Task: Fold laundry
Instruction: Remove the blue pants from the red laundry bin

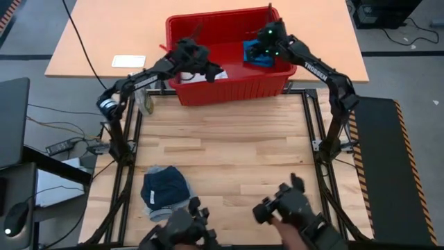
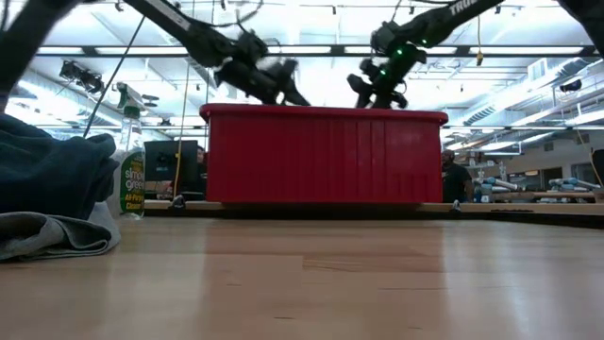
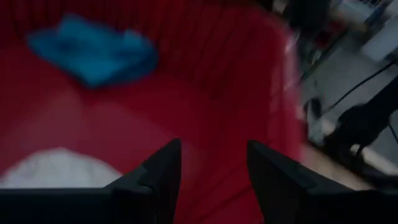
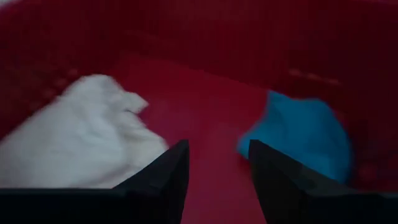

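both arms over the red basket (image 1: 229, 87) at 12 o'clock. right end effector (image 4: 214, 180) part open, empty, bright blue garment (image 4: 298, 140) beside it — drop squarely, pinch one layer. left end effector (image 3: 211, 180) likewise, seemingly empty, near white cloth (image 3: 56, 168).

Bright overhead lighting; both wrist views blurred.

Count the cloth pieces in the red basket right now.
2 visible: a bright blue garment toward the basket's right end, and a white cloth toward its left. More could be hidden under the arms.
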